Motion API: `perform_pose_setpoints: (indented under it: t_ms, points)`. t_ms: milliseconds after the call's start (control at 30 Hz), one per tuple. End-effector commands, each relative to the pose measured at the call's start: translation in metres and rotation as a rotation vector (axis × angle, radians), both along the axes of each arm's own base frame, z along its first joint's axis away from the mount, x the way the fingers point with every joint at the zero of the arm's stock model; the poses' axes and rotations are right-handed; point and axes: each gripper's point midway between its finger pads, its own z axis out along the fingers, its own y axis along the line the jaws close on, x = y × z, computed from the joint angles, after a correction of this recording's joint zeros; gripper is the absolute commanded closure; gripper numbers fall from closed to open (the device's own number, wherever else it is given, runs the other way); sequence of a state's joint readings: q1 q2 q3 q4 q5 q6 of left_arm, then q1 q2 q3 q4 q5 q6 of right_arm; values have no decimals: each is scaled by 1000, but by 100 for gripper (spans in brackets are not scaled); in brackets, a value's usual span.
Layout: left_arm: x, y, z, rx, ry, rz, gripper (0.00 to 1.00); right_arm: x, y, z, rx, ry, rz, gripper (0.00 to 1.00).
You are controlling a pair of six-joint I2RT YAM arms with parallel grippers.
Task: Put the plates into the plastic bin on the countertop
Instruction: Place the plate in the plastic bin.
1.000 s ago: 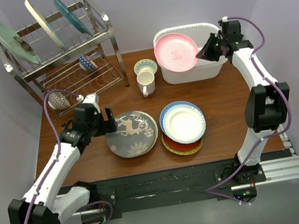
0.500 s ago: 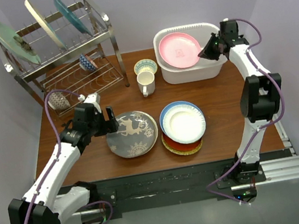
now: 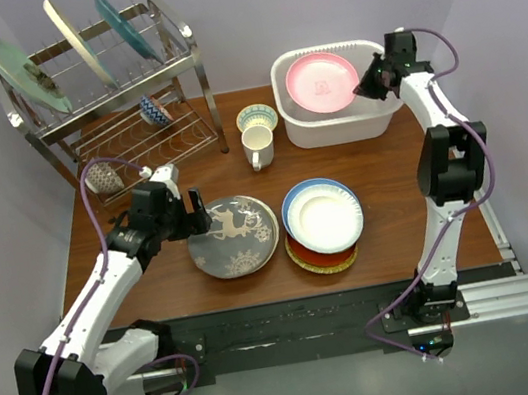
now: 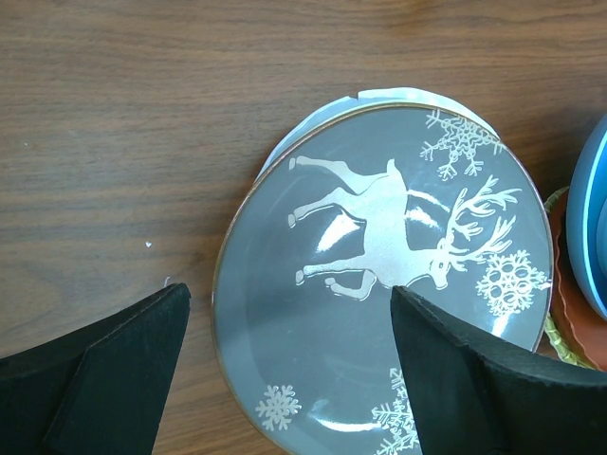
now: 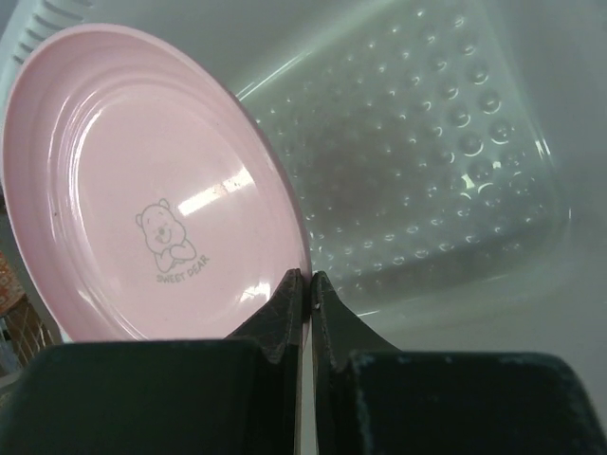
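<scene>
My right gripper (image 3: 368,87) is shut on the rim of the pink plate (image 3: 322,82) and holds it tilted inside the white plastic bin (image 3: 334,129). In the right wrist view the pink plate (image 5: 142,190) has a bear print, and the bin's dimpled floor (image 5: 436,161) lies behind it. My left gripper (image 3: 198,214) is open at the left edge of the dark deer plate (image 3: 234,235), its fingers astride that rim in the left wrist view (image 4: 379,284). A white blue-rimmed plate (image 3: 323,214) tops a stack with red-orange and yellow plates.
A metal dish rack (image 3: 114,91) with plates on edge and a small bowl stands at the back left. A white mug (image 3: 258,147) and a small patterned bowl (image 3: 257,118) stand left of the bin on the wood countertop (image 3: 397,206).
My right gripper has carried the pink plate back and rightward, from over the bin's front left rim to inside the bin. The left arm has not moved.
</scene>
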State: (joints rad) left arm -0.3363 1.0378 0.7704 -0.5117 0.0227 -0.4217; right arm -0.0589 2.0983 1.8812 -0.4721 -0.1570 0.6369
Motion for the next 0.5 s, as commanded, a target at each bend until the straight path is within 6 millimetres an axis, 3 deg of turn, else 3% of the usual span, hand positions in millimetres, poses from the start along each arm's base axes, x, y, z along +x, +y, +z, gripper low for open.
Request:
perform_pose_setpoints:
  t_ms: [0, 200, 467]
  points:
    - [5, -5, 2, -3, -27, -37, 9, 12, -9, 22, -13, -56, -56, 100]
    - [5, -3, 3, 1, -30, -30, 9, 17, -15, 15, -37, -52, -77, 100]
    - [4, -2, 4, 1, -35, -24, 10, 18, -8, -5, -31, -8, -28, 100]
